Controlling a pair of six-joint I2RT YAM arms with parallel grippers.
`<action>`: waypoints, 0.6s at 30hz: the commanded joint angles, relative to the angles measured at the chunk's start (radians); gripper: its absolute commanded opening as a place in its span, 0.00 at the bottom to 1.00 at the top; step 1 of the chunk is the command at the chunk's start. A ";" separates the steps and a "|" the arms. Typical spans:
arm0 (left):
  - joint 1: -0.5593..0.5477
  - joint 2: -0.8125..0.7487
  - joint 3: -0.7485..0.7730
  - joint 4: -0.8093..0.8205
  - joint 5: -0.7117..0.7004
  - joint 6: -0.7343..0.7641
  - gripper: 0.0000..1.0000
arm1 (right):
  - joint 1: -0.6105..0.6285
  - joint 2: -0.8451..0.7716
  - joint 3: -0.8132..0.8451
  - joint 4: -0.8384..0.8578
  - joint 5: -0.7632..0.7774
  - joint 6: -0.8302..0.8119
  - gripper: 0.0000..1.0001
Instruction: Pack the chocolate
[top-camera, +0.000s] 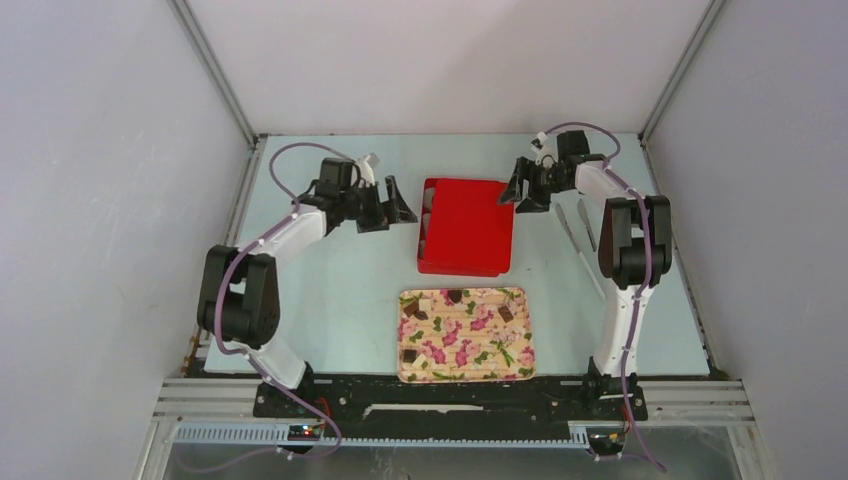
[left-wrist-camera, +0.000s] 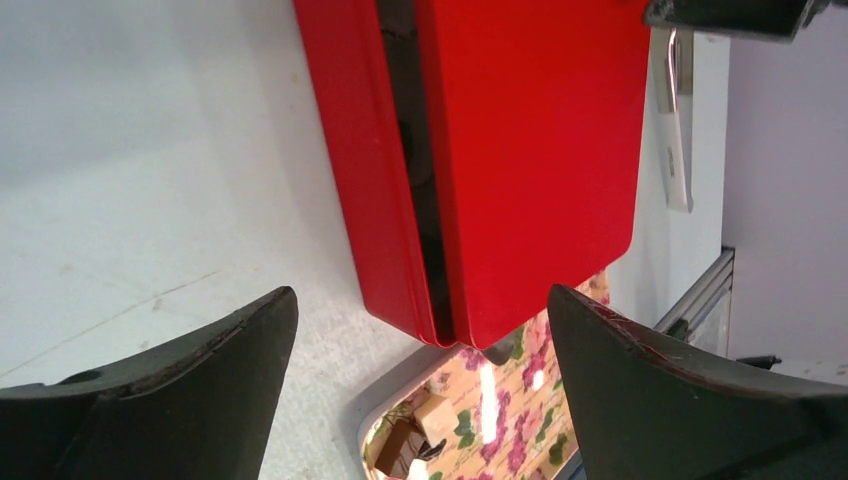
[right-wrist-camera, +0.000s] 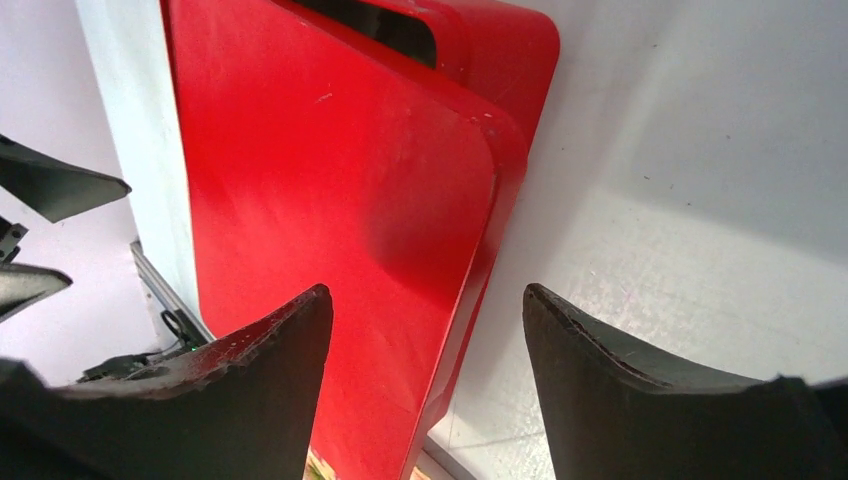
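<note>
The box (top-camera: 468, 228) is red. At its 6 o'clock the tray (top-camera: 470, 373) is cream with pink flowers and green leaves; its chocolate pieces (top-camera: 506, 313) are dark brown.

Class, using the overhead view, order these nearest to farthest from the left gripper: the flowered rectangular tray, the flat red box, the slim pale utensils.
1. The flat red box, just right of the left gripper.
2. The flowered rectangular tray, towards the arm bases, centre.
3. The slim pale utensils, far right, past the box.
</note>
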 joint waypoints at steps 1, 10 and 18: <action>-0.066 0.018 0.072 -0.033 0.028 0.066 1.00 | 0.017 -0.052 0.023 -0.031 0.071 -0.042 0.73; -0.120 0.099 0.191 -0.170 -0.092 0.140 1.00 | -0.047 -0.261 -0.096 0.024 0.079 -0.028 0.82; -0.124 0.144 0.290 -0.214 -0.094 0.177 0.92 | -0.248 -0.746 -0.468 0.423 0.335 0.257 1.00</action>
